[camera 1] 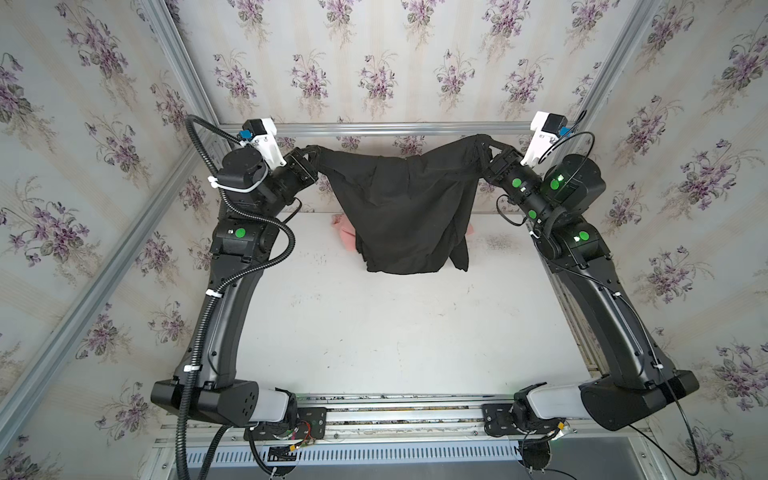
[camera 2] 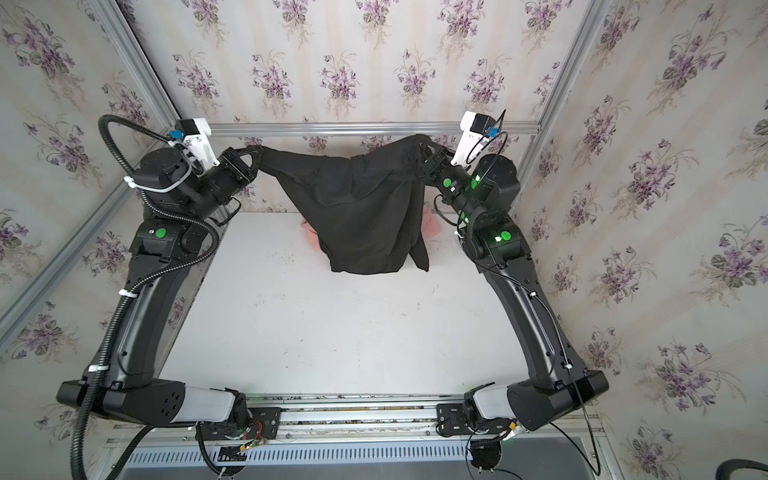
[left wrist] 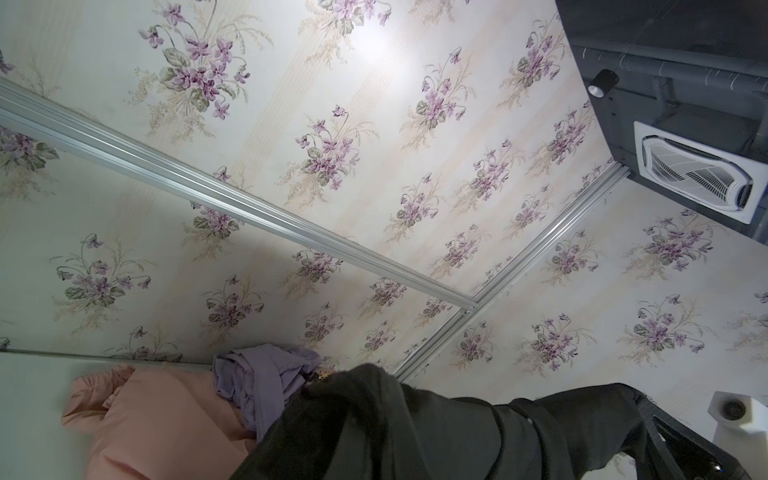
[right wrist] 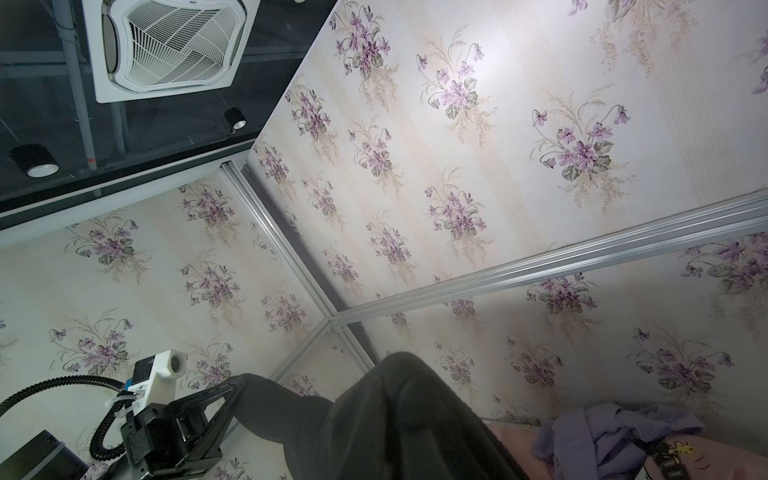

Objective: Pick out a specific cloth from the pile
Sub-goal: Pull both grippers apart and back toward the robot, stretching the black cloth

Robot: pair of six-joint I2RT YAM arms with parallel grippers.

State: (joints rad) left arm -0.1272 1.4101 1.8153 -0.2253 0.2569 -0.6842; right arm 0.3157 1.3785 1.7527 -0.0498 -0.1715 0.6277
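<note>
Left pincer (camera 1: 312,154) clenched on one top corner of the cloth (camera 1: 399,208); right pincer (camera 1: 487,146) clenched on the opposite top corner; both grips confirmed from the wrist views, where each camera sees the other arm's pincer biting bunched black fabric.

Position: cloth held high at the back of the worktop (camera 1: 395,332), spread between the two pincers and hanging in front of the pile (camera 1: 345,233); only slivers of the pink sweatshirt (left wrist: 158,415) show past its edges in both top views; lilac garment (left wrist: 266,374) sits on top of the pink one, seen from the wrist views only.

Orientation: long axis runs left to right, pincer to pincer; top edge sags in the middle; body hangs downward, hem pointing at the worktop; one loose fold (camera 1: 459,257) droops lower on the right side; straps not made out.

Risks (judgement):
- each grip takes a small bunch of fabric only; a sharp pull apart or a jerk could slip one corner, and the cloth would swing down onto the pile;
- cannot tell whether the hem is clear of the pile; if it touches, moving toward the front could drag the lilac garment or the pink sweatshirt along, spoiling the separation;
- the drooping fold could catch on the right arm's cabling, since it hangs nearer that side;
- lowering with the sag uncorrected would land the cloth crumpled, partly over the pile.
</note>
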